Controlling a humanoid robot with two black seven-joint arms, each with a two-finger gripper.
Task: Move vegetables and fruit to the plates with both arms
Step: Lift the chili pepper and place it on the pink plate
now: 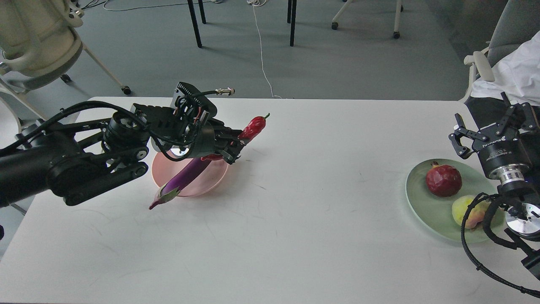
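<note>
My left gripper (233, 147) is shut on the red chili pepper (253, 126) and holds it in the air above the far right edge of the pink plate (214, 179). The chili's stem end points up and right. The purple eggplant (190, 172) lies across the pink plate, its calyx hanging over the near left rim. The green plate (415, 198) at the right holds the dark red pomegranate (443, 180) and the yellow-green fruit (463, 208). My right gripper (491, 126) is open and empty, just behind the green plate's right side.
The white table (295, 219) stretches between the two plates. A cream chair (38, 42) stands at the far left off the table. A chair with white cloth (510, 71) is behind my right arm. Table legs and a cable lie on the floor beyond.
</note>
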